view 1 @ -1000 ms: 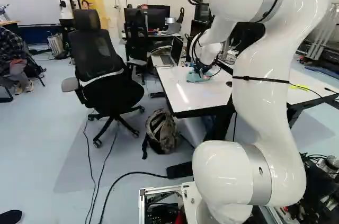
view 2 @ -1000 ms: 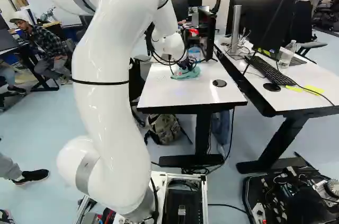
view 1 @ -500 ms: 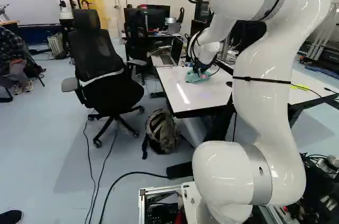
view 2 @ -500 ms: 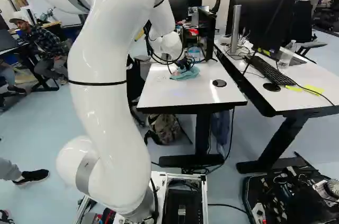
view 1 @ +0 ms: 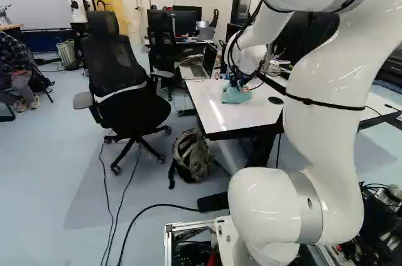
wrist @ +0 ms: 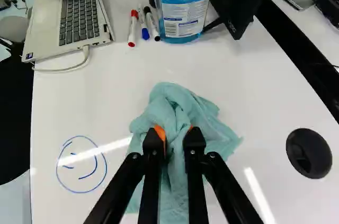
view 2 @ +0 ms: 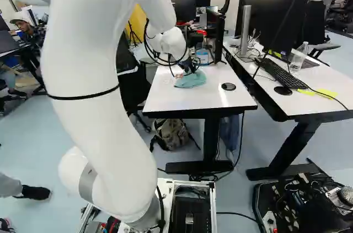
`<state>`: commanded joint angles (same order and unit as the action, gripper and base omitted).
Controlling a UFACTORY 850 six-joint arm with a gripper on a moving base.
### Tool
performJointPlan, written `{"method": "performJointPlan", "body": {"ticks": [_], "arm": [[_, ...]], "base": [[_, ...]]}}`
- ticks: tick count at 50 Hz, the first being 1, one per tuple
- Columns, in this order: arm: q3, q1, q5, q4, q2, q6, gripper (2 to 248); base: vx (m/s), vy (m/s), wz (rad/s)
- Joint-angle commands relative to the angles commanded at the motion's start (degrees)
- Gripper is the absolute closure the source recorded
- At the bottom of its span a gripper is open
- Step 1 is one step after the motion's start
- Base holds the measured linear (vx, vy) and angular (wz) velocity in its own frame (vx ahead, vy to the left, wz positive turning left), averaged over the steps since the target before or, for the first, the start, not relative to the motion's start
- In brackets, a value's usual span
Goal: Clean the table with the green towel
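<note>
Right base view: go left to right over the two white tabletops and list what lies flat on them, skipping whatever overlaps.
Teal towel → round black disc → second black rounded piece, on the other tabletop → yellow notes.

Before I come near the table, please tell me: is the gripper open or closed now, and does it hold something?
Gripper: closed on a bunched fold of the green towel.
</note>
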<state>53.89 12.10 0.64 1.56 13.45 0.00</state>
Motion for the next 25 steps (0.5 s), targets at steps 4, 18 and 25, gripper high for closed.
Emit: {"method": "performJointPlan", "body": {"ticks": [4,18,25], "arm": [[-1.38,-0.06,-0.86,0.0,-1.71,0.0,199],[-6.18,-0.3,-3.87,0.0,-7.93,0.0,199],[-8.04,-0.44,-4.82,0.0,-10.24,0.0,199]], "base": [[0.0,0.0,0.0],[0.0,0.0,0.0],[0.0,0.0,0.0]]}}
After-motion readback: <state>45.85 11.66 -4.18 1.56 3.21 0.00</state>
